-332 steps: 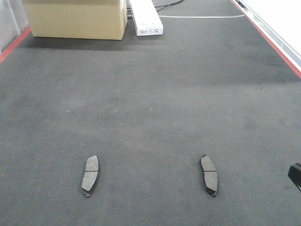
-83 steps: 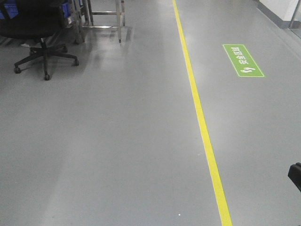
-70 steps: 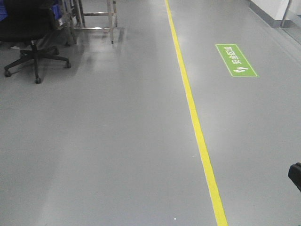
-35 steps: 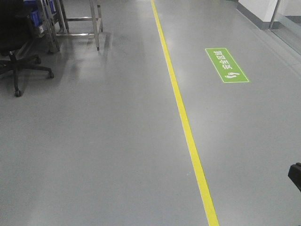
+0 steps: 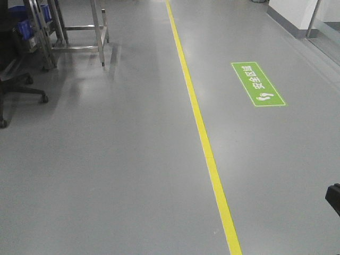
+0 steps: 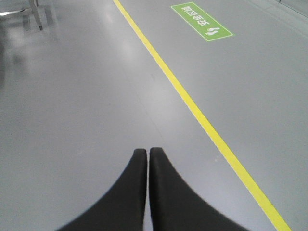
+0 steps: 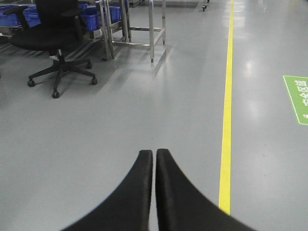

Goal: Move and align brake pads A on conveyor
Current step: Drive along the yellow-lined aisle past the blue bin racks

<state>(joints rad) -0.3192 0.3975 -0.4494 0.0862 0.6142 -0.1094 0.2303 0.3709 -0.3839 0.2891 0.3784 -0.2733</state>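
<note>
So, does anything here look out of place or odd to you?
Nothing is spilled or broken. The odd part: every view shows grey floor, a yellow line and a green sign, but no conveyor or brake pads. The left tool and right tool are both closed on nothing.

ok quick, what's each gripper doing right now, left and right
left gripper: closed, fingertips together, holding nothing
right gripper: closed, fingertips together, holding nothing
</note>
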